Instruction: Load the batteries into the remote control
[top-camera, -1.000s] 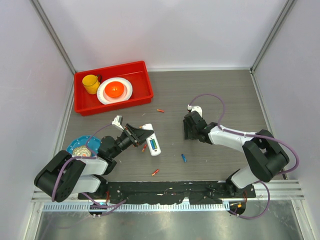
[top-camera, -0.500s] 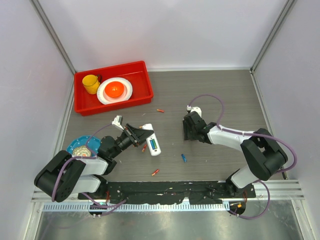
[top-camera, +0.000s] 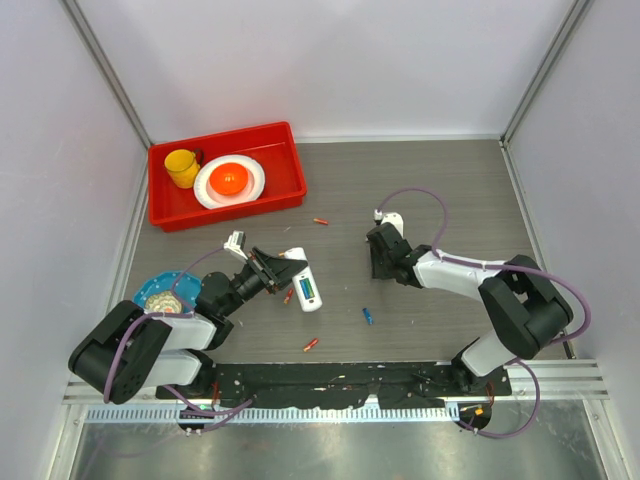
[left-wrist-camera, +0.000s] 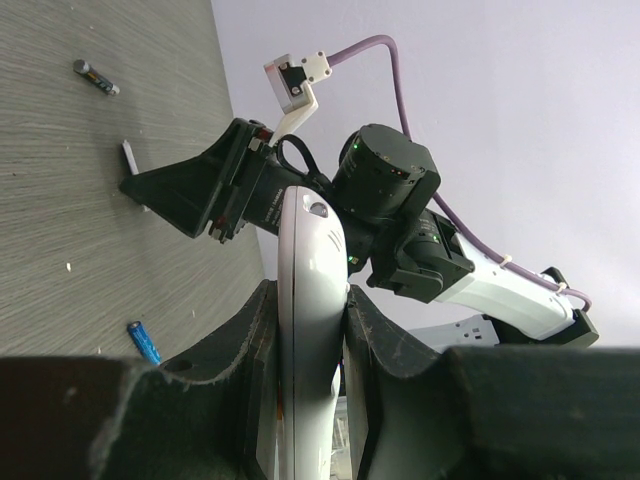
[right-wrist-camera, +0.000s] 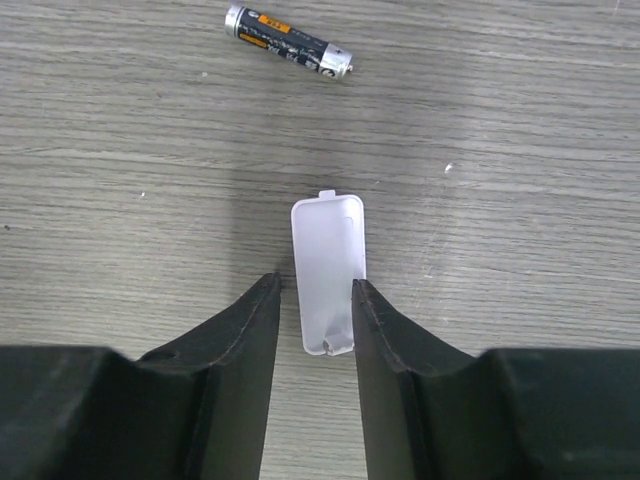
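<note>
My left gripper (top-camera: 287, 268) is shut on the white remote control (top-camera: 310, 288), holding it by one end well above the table. In the left wrist view the remote (left-wrist-camera: 312, 290) stands edge-on between the jaws. My right gripper (top-camera: 378, 266) is open and low over the table. Its fingers straddle a short white cover piece (right-wrist-camera: 327, 272) that lies flat. The right fingertip (right-wrist-camera: 362, 292) touches its edge and a gap shows on the left. A dark battery (right-wrist-camera: 288, 40) lies beyond it. Batteries lie loose: red (top-camera: 320, 220), blue (top-camera: 368, 316), orange-red (top-camera: 311, 344) and another (top-camera: 289, 295) by the remote.
A red bin (top-camera: 290, 190) at the back left holds a yellow cup (top-camera: 182, 167) and a white plate (top-camera: 215, 192) with an orange thing on it. A blue plate (top-camera: 160, 290) lies at the left edge by my left arm. Walls close in on three sides.
My right gripper has edged slightly to the left over the cover piece. The left arm and the remote have not moved.
</note>
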